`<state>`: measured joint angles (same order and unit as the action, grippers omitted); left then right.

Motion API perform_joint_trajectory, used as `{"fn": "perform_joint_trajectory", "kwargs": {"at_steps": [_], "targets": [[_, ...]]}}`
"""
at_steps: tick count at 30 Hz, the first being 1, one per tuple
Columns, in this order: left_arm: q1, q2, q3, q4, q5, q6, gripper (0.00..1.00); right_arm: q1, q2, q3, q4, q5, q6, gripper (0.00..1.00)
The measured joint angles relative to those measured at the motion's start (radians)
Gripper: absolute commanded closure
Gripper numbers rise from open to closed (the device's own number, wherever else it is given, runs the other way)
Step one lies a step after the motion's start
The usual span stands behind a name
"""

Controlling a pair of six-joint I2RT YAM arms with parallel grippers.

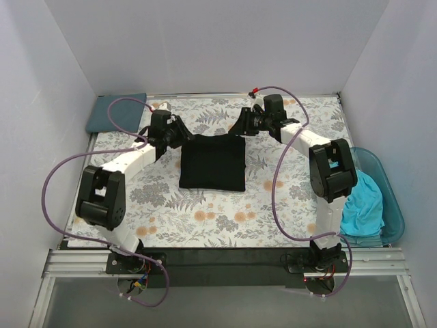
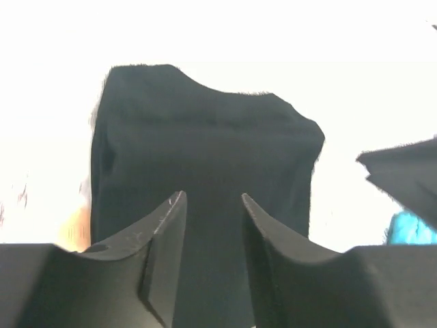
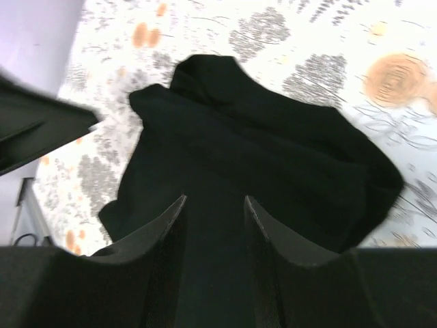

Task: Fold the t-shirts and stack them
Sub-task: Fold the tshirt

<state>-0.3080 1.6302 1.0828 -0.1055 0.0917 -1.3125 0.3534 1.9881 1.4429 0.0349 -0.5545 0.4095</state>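
A black t-shirt lies folded into a rough rectangle in the middle of the table. My left gripper hovers at its far left corner, and my right gripper at its far right corner. The left wrist view has the jaws of the left gripper apart, with the black t-shirt beyond them. In the right wrist view the right gripper also stands open over the black t-shirt, whose far edge is rumpled. A slate blue-grey t-shirt lies folded at the back left. A turquoise t-shirt is bunched in the tub.
A translucent teal tub stands off the table's right edge beside the right arm. The floral table cloth covers the table. White walls close in the back and both sides. Purple cables loop over both arms.
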Motion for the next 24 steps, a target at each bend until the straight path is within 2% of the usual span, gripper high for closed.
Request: {"fn": "perform_joint_trajectory", "kwargs": {"at_steps": [5, 12, 18, 24], "targets": [[0.023, 0.194, 0.095, 0.057, 0.06, 0.023, 0.68, -0.002, 0.057, 0.0, 0.097, -0.079, 0.077, 0.61], [0.034, 0.424, 0.198, 0.095, 0.128, 0.041, 0.7, -0.033, 0.209, 0.0, 0.182, -0.116, 0.148, 0.61], [0.045, 0.476, 0.244, 0.152, 0.182, 0.045, 0.68, -0.104, 0.27, -0.034, 0.269, -0.165, 0.226, 0.63], [0.046, 0.443, 0.214, 0.164, 0.194, 0.053, 0.54, -0.131, 0.256, -0.068, 0.308, -0.175, 0.249, 0.63]]}}
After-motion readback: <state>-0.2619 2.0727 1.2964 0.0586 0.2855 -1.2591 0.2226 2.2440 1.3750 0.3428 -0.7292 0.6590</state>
